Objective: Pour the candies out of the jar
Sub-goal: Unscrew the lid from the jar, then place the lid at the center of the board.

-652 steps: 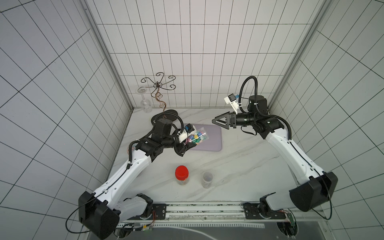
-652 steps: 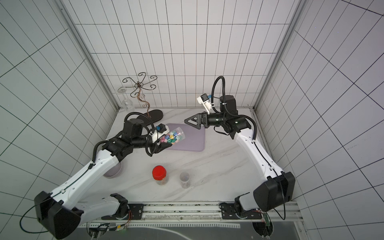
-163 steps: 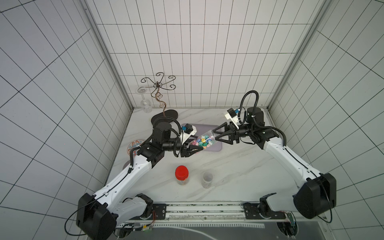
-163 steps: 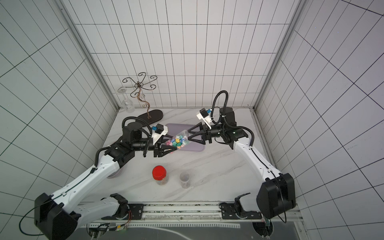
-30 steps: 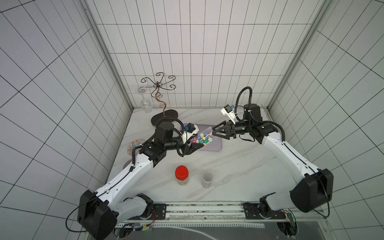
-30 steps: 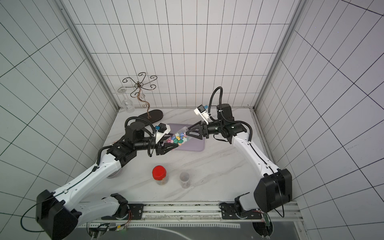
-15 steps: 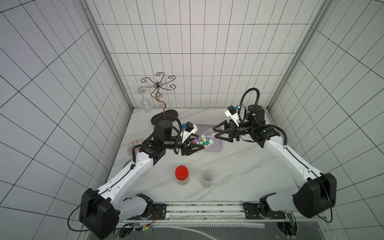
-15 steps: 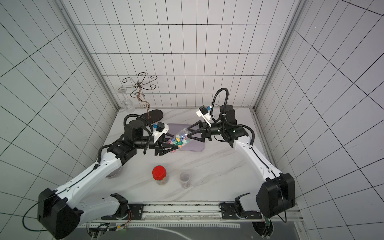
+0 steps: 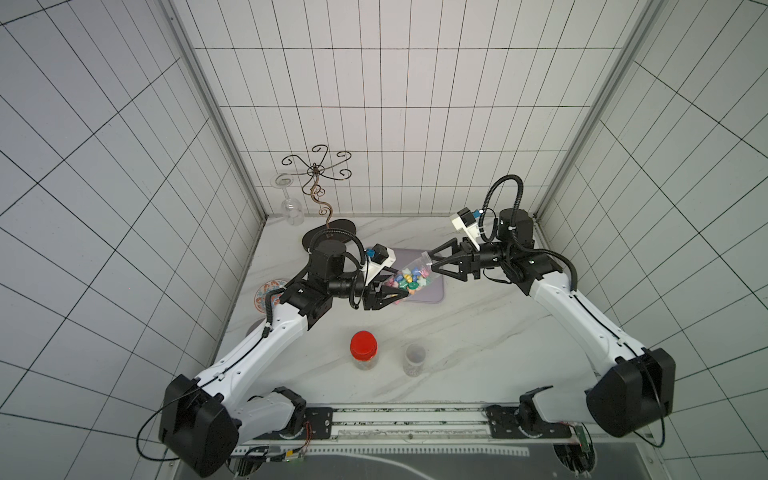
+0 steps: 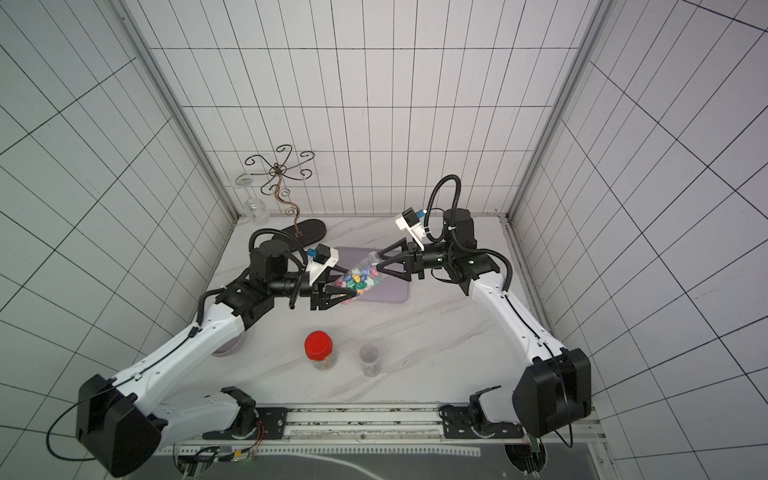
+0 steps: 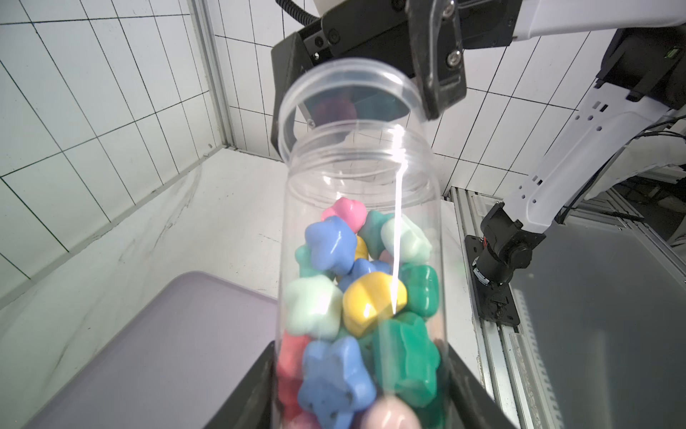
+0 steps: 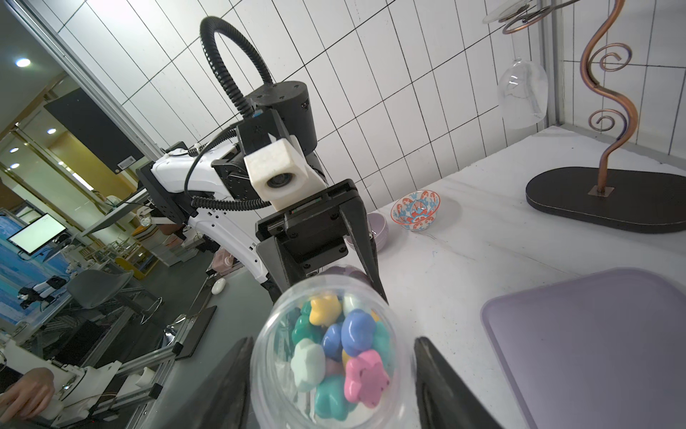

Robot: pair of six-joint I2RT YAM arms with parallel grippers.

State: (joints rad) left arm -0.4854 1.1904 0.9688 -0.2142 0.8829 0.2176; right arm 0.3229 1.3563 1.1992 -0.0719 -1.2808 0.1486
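1. Two tools are set at opposite ends of one jar. The left tool [image 9: 397,287] is closed on the base end of the clear jar [image 9: 409,274], and its dark fingers [image 11: 469,393] are pressed against the wall on either side.
2. The right tool [image 9: 432,262] is held with its jaws spread, and the jar's mouth is straddled by its fingers [image 12: 445,386]. Contact is seen on each side in the right wrist view, so the mouth end is gripped by it.
3. The jar is carried in the air and tilted, with the mouth raised toward the right tool and the base lower, toward the left arm. Whether a clear lid sits on the mouth cannot be told.
4. The candies [image 11: 371,304] are contained in the jar and piled toward its base end. Star-shaped pieces in blue, green, yellow, pink and pale mint can be made out.
5. A purple tray [image 9: 434,291] is laid on the white marbled tabletop [image 9: 457,332]. In both top views the jar is seen across the tray's left part.
6. Nearer the front, a red-lidded jar [image 9: 363,349] and a small clear cup [image 9: 414,359] are stood side by side, well apart from the tray.
7. By the left wall a patterned bowl [image 9: 268,293] is placed. At the back a dark-based metal stand [image 9: 336,228] is set, with a wine glass [image 9: 292,208] hung upside down from it.
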